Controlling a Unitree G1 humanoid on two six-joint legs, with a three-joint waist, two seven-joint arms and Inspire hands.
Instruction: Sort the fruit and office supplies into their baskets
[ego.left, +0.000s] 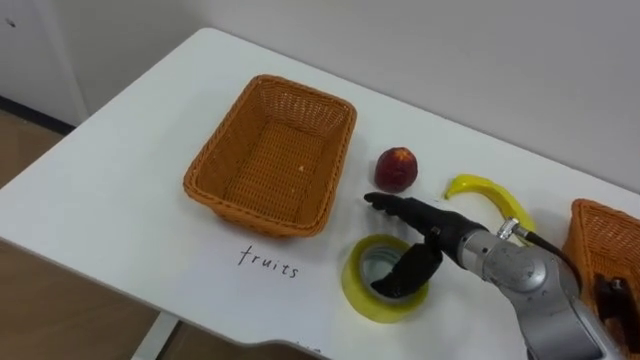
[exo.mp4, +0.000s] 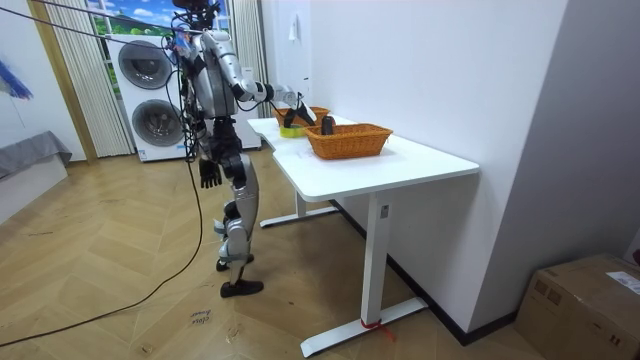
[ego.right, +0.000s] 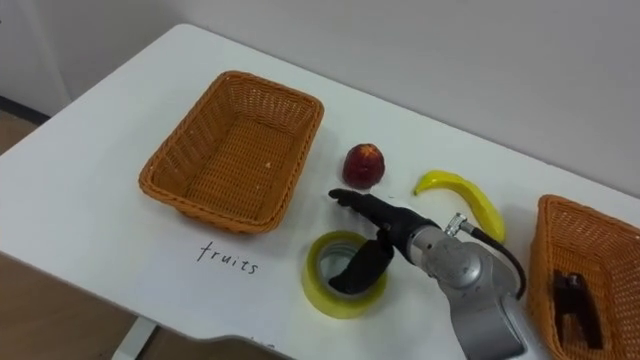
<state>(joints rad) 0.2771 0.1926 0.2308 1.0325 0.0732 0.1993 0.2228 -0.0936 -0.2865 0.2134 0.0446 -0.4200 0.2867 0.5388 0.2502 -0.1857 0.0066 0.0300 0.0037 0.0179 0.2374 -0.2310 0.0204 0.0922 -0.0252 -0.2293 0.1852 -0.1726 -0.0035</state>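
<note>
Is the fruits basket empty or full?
Empty: the orange wicker basket shows bare weave; red peach and yellow banana lie outside it.

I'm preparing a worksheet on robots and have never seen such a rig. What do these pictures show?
This is a two-legged humanoid robot standing at a white table. The room view comes from a camera across the room; the two eye views come from its head, looking down. On the table lie an empty wicker basket, a red fruit, a banana and a yellow tape roll. A second basket at its right holds a dark object. Its right hand reaches over the roll, fingers straight, thumb dipping into the hole; nothing is gripped. Its left hand hangs at its side.
</note>
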